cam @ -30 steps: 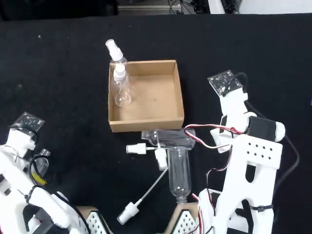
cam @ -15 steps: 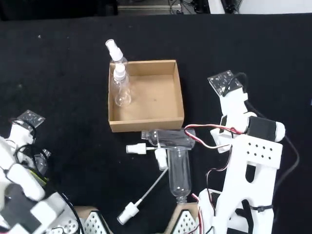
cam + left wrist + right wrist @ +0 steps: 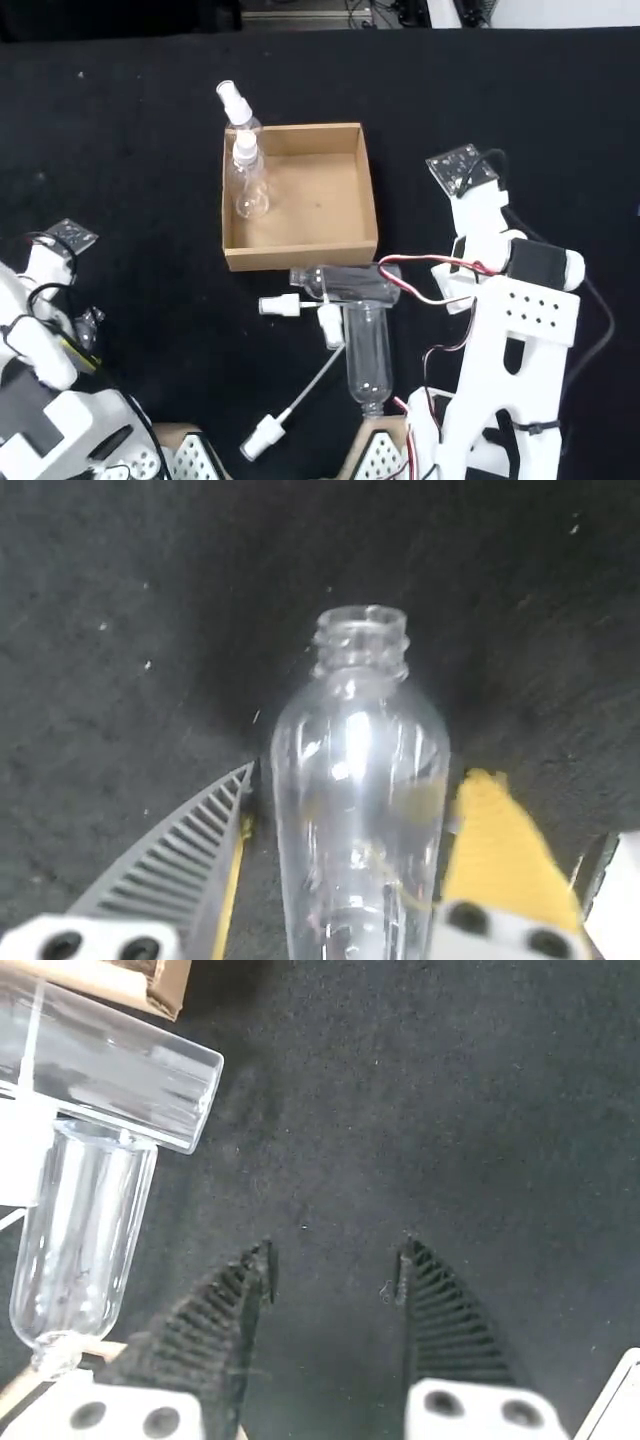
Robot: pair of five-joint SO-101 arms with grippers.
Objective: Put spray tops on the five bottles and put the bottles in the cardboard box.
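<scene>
My left gripper (image 3: 355,780) is closing around a clear bottle (image 3: 358,780) with a bare threaded neck; in the high view that bottle (image 3: 88,322) sits low at the left edge. The cardboard box (image 3: 362,190) holds a capped bottle (image 3: 248,182) along its left wall. Another capped bottle (image 3: 236,106) stands at the box's far left corner. In front of the box an uncapped bottle (image 3: 345,284) lies sideways, touching another uncapped bottle (image 3: 367,352). A loose spray top (image 3: 263,436) with its tube lies nearby. My right gripper (image 3: 335,1255) is open over bare cloth beside the sideways bottle (image 3: 110,1065) and the other uncapped bottle (image 3: 75,1250).
Black cloth covers the table (image 3: 520,110). The right arm (image 3: 510,320) with its red and white wires stands close to the two lying bottles. Arm bases occupy the near edge.
The left arm has come down a little with the bottle between its gripper fingers. The right arm and the other bottles have not moved.
</scene>
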